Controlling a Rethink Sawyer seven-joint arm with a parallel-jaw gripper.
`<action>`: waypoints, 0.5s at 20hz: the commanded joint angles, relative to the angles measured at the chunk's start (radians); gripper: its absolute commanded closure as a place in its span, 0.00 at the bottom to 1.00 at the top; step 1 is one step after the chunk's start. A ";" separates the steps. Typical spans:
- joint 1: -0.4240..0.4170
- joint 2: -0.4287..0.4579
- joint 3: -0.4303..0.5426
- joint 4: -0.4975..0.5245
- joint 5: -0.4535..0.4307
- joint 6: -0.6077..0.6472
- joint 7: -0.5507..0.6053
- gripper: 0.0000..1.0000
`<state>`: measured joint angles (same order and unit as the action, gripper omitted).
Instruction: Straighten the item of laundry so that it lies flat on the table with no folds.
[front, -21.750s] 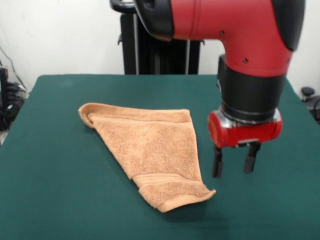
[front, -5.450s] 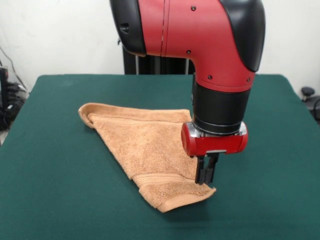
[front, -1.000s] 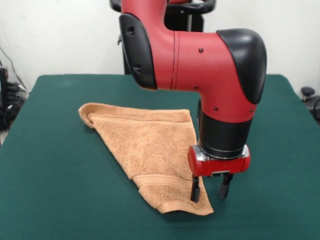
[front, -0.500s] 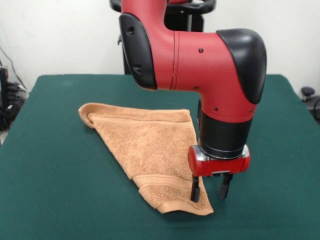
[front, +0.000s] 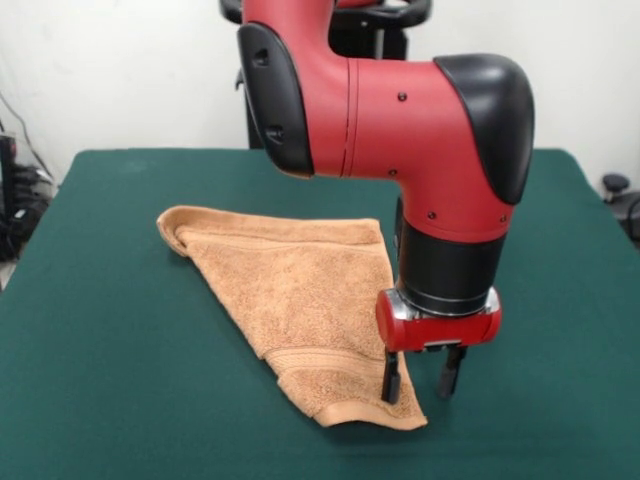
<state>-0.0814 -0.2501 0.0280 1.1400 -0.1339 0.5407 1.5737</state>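
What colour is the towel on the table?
Orange-tan, with a woven band near its lower hem; the front view shows it.

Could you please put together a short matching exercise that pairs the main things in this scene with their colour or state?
Column one:
1. towel
2. table
3. gripper
4. arm

Column two:
A. dark green, bearing everything else
B. open, one finger on the cloth's near right corner and the other past its edge
C. orange-tan, folded into a rough triangle
D. red and black, coming down from above

Pairs: 1-C, 2-A, 3-B, 4-D
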 joint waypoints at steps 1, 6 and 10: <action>0.001 -0.071 0.044 0.071 -0.015 0.088 0.041 0.00; 0.000 -0.082 0.045 0.070 -0.014 0.110 0.034 0.00; -0.002 -0.083 0.046 0.074 -0.017 0.106 0.034 0.00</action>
<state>-0.0842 -0.3156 0.0279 1.1464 -0.1350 0.5415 1.5737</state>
